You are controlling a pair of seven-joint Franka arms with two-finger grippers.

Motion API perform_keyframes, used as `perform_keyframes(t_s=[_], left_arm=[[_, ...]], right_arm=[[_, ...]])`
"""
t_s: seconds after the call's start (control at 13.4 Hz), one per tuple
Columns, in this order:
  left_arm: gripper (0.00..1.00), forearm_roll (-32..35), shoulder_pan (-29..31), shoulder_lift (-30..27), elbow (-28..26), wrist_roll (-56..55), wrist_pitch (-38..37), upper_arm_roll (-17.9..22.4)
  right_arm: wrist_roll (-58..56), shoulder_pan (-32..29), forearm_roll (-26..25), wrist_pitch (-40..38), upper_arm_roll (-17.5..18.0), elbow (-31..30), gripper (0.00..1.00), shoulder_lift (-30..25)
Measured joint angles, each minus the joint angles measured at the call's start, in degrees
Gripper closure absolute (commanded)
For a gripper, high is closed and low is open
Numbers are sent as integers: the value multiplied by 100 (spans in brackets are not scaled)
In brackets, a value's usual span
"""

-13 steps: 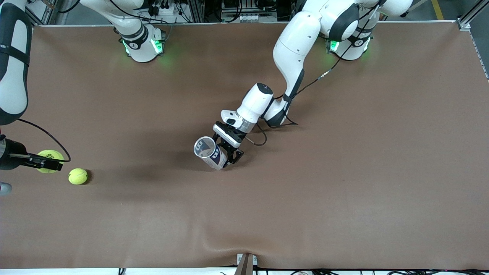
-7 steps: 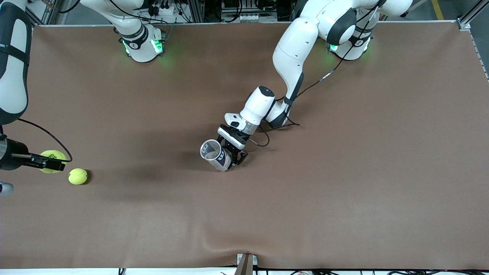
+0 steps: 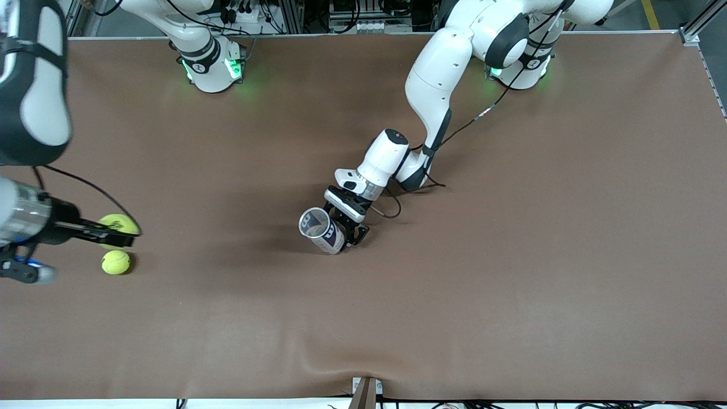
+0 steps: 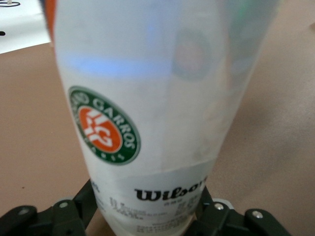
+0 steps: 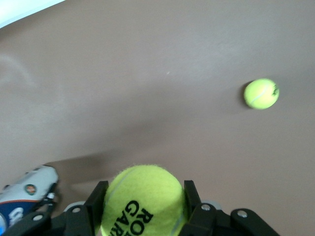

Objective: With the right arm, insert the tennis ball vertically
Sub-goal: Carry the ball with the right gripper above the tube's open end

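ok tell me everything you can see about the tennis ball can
The tennis ball can is a clear plastic tube with a Roland Garros roundel and Wilson lettering. It stands near the table's middle, open mouth tilted toward the right arm's end, lid off, nothing visible inside. The left gripper straddles its lower end.

My right gripper (image 5: 142, 209) is matt black plastic with small bright metal screws; the tennis ball (image 5: 143, 200) between its fingers is fuzzy yellow-green felt with black print; the second tennis ball (image 3: 116, 262) on the table has the same napped felt; the table cover (image 3: 511, 255) is matt brown, smooth, slightly rippled at its near edge; the ball can (image 4: 147, 113) at my left gripper (image 4: 142, 221) is translucent, faintly glossy plastic with a printed label; my arm shells (image 3: 440, 74) are glossy white plastic.
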Motion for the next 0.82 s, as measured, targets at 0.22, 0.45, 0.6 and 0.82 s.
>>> perform_keyframes(t_s=[0.22,0.45,0.6,0.82], left_arm=[[16,0,-5,11,0,0,22,0],[14,0,-8,18,0,0,33,-1],[14,0,-9,24,0,0,34,0],[14,0,-10,67,-1,0,33,0]], right_arm=[[605,388,14,-3,12,-1,100,0],[1460,872,28,-3,29,-1,100,0],[1974,1212,30,13,35,-3,100,0],[2444,1525,278,70,36,-14,100,7]])
